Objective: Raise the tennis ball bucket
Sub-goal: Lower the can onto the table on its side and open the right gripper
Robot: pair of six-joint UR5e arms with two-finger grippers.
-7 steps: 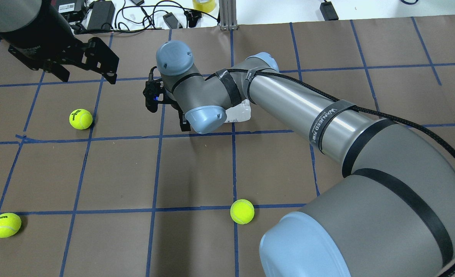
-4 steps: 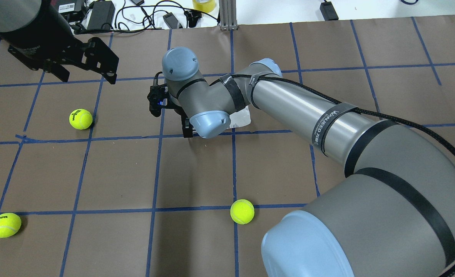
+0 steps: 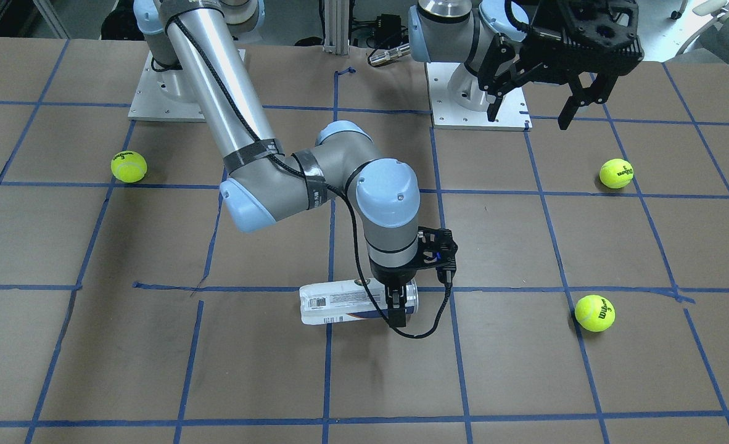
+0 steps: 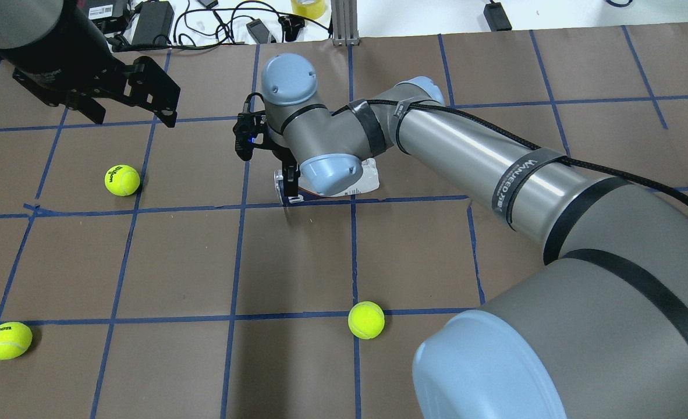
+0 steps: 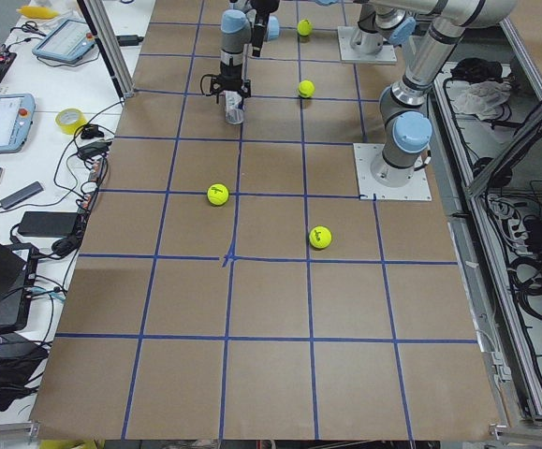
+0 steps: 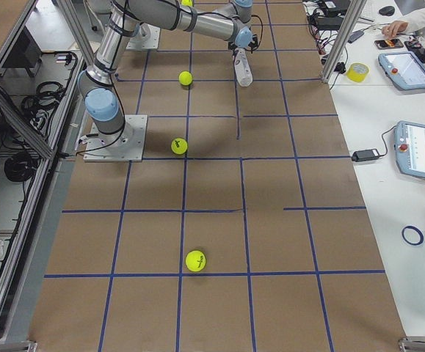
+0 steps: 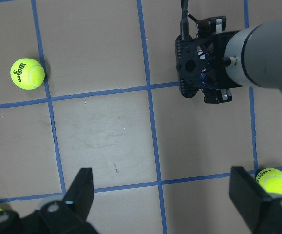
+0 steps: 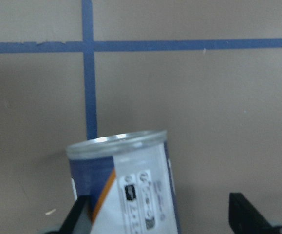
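The tennis ball bucket (image 3: 340,303) is a clear can with a white label and navy band. It lies on its side near the table's middle. It shows partly under the right arm in the overhead view (image 4: 367,177) and in the right wrist view (image 8: 131,180). My right gripper (image 3: 397,307) is open and low over the can's open end, one finger on each side, with a gap on one side in the right wrist view. My left gripper (image 3: 552,105) is open and empty, held high near its base, far from the can.
Five loose yellow-green tennis balls lie on the brown gridded table: one (image 4: 122,180) left of the can, one (image 4: 8,340) at the near left, one on the near side of the can, one (image 4: 366,319) near the right arm's base, one farther right. Cables and chargers (image 4: 152,23) lie beyond the far edge.
My right wrist has moved to the right in the overhead view, and its fingers now sit around the can's end. The can, the balls and the left arm have not moved.
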